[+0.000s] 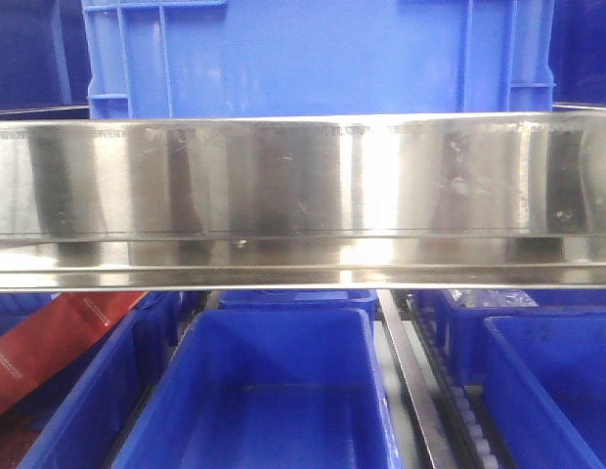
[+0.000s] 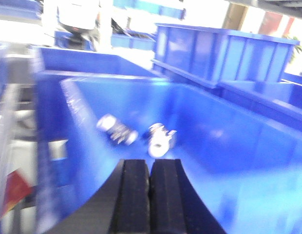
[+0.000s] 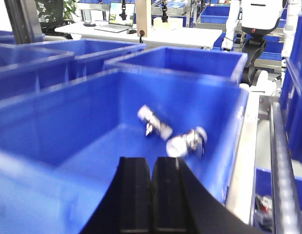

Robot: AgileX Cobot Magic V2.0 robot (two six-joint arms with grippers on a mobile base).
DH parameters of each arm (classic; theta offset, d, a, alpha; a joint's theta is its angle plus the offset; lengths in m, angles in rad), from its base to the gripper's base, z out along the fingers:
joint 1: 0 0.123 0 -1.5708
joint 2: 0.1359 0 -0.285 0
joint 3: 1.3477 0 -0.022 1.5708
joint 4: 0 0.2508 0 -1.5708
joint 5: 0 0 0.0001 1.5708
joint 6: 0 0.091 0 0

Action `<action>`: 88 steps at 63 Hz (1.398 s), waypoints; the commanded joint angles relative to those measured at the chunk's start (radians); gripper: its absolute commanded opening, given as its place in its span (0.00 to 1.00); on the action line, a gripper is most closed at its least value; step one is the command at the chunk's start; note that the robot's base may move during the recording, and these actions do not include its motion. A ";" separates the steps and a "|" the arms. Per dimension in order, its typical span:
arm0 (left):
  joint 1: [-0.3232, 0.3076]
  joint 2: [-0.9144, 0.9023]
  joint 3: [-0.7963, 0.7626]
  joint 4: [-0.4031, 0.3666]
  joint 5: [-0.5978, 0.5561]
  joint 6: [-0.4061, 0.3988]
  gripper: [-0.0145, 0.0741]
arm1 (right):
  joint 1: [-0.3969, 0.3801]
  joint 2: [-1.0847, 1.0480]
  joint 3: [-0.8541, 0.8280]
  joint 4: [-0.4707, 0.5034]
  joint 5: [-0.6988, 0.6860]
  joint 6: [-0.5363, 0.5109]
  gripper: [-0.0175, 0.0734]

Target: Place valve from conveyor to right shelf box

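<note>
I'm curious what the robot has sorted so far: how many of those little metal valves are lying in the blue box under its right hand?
2. One valve lies mid-floor; the other valve lies just right of it, near the box wall. The right gripper may hide more.

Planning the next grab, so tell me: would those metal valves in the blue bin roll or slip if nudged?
Probably. The valve looks roughly cylindrical, so it may roll on the smooth blue bin floor. Its shiny metal suggests a stiff, fairly heavy, somewhat slippery part, like the other valve.
</note>
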 commanded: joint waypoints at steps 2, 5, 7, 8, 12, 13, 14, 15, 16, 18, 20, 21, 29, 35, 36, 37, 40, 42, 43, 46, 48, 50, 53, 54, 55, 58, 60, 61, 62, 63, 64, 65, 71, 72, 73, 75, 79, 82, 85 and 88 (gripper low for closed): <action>0.031 -0.108 0.098 -0.003 -0.025 -0.004 0.04 | -0.005 -0.097 0.102 -0.010 -0.044 0.000 0.01; 0.047 -0.157 0.145 -0.003 -0.025 -0.004 0.04 | -0.005 -0.138 0.141 -0.010 -0.046 0.000 0.01; 0.058 -0.191 0.171 -0.003 -0.025 -0.004 0.04 | -0.005 -0.165 0.165 -0.010 -0.046 0.000 0.01; 0.062 -0.204 0.180 -0.003 -0.025 -0.004 0.04 | -0.005 -0.174 0.173 -0.010 -0.046 0.000 0.01; 0.077 -0.263 0.215 -0.003 -0.023 -0.004 0.04 | -0.005 -0.217 0.201 -0.010 -0.044 0.000 0.01; 0.080 -0.274 0.222 -0.003 -0.023 -0.004 0.04 | -0.005 -0.225 0.208 -0.010 -0.044 0.000 0.01; 0.083 -0.289 0.230 -0.003 -0.023 -0.004 0.04 | -0.005 -0.233 0.211 -0.010 -0.044 0.000 0.01; 0.087 -0.298 0.235 -0.003 -0.023 -0.004 0.04 | -0.005 -0.245 0.217 -0.010 -0.044 0.000 0.01; 0.087 -0.307 0.239 -0.003 -0.023 -0.004 0.04 | -0.005 -0.252 0.219 -0.010 -0.042 0.000 0.01; 0.089 -0.326 0.245 -0.003 -0.023 -0.004 0.04 | -0.005 -0.269 0.222 -0.010 -0.040 0.000 0.01; 0.089 -0.340 0.249 -0.003 -0.021 -0.004 0.04 | -0.005 -0.279 0.223 -0.010 -0.035 0.000 0.01; 0.089 -0.349 0.249 -0.003 -0.021 -0.004 0.04 | -0.005 -0.286 0.223 -0.010 -0.035 0.000 0.01; 0.089 -0.384 0.249 -0.003 -0.024 -0.004 0.04 | -0.005 -0.311 0.223 -0.010 -0.055 0.000 0.01; 0.089 -0.391 0.249 -0.003 -0.024 -0.004 0.04 | -0.005 -0.318 0.223 -0.010 -0.059 0.000 0.01; 0.089 -0.391 0.249 -0.003 -0.024 -0.004 0.04 | -0.005 -0.318 0.223 -0.010 -0.059 0.000 0.01; 0.089 -0.391 0.249 -0.003 -0.024 -0.004 0.04 | -0.005 -0.318 0.223 -0.010 -0.059 0.000 0.01; 0.089 -0.391 0.249 -0.003 -0.024 -0.004 0.04 | -0.005 -0.318 0.223 -0.010 -0.059 0.000 0.01; 0.089 -0.391 0.249 -0.003 -0.024 -0.004 0.04 | -0.005 -0.318 0.223 -0.010 -0.059 0.000 0.01; 0.089 -0.391 0.249 -0.003 -0.024 -0.004 0.04 | -0.005 -0.318 0.223 -0.010 -0.059 0.000 0.01; 0.089 -0.391 0.249 -0.003 -0.024 -0.004 0.04 | -0.005 -0.318 0.223 -0.010 -0.059 0.000 0.01; 0.089 -0.391 0.249 -0.003 -0.024 -0.004 0.04 | -0.005 -0.318 0.223 -0.010 -0.059 0.000 0.01; 0.089 -0.391 0.249 -0.003 -0.024 -0.004 0.04 | -0.005 -0.318 0.223 -0.010 -0.059 0.000 0.01; 0.089 -0.391 0.249 -0.003 -0.024 -0.004 0.04 | -0.005 -0.318 0.223 -0.010 -0.059 0.000 0.01; 0.089 -0.391 0.249 -0.003 -0.024 -0.004 0.04 | -0.005 -0.318 0.223 -0.010 -0.059 0.000 0.01; 0.089 -0.391 0.249 -0.003 -0.024 -0.004 0.04 | -0.005 -0.318 0.223 -0.010 -0.059 0.000 0.01; 0.089 -0.391 0.249 -0.003 -0.024 -0.004 0.04 | -0.005 -0.318 0.223 -0.010 -0.066 0.000 0.01; 0.089 -0.391 0.249 -0.003 -0.024 -0.004 0.04 | -0.005 -0.318 0.231 -0.010 -0.077 0.000 0.01; 0.089 -0.391 0.249 -0.003 -0.024 -0.004 0.04 | -0.005 -0.318 0.241 -0.010 -0.088 0.000 0.01; 0.089 -0.391 0.249 -0.003 -0.024 -0.004 0.04 | -0.005 -0.320 0.249 -0.010 -0.110 0.000 0.01; 0.089 -0.391 0.249 -0.003 -0.024 -0.004 0.04 | -0.005 -0.327 0.265 -0.010 -0.127 0.000 0.01; 0.089 -0.391 0.249 -0.003 -0.024 -0.004 0.04 | -0.007 -0.333 0.277 -0.010 -0.158 0.000 0.01; 0.089 -0.391 0.249 -0.003 -0.024 -0.004 0.04 | -0.012 -0.338 0.299 -0.010 -0.182 0.000 0.01; 0.089 -0.391 0.249 -0.003 -0.024 -0.004 0.04 | -0.064 -0.393 0.439 -0.010 -0.374 0.000 0.01; 0.089 -0.391 0.249 -0.003 -0.024 -0.004 0.04 | -0.079 -0.408 0.459 -0.007 -0.388 0.000 0.01; 0.089 -0.391 0.249 -0.003 -0.024 -0.004 0.04 | -0.089 -0.418 0.486 0.000 -0.397 0.000 0.01; 0.089 -0.391 0.249 -0.003 -0.024 -0.004 0.04 | -0.115 -0.445 0.531 0.018 -0.402 0.000 0.01; 0.089 -0.391 0.249 -0.003 -0.024 -0.004 0.04 | -0.164 -0.504 0.611 0.044 -0.376 0.000 0.01; 0.089 -0.391 0.249 -0.003 -0.024 -0.004 0.04 | -0.192 -0.547 0.662 0.044 -0.374 0.000 0.01; 0.089 -0.391 0.249 -0.003 -0.024 -0.004 0.04 | -0.216 -0.592 0.707 0.044 -0.374 0.000 0.01; 0.089 -0.391 0.249 -0.003 -0.024 -0.004 0.04 | -0.237 -0.631 0.742 0.044 -0.374 0.000 0.01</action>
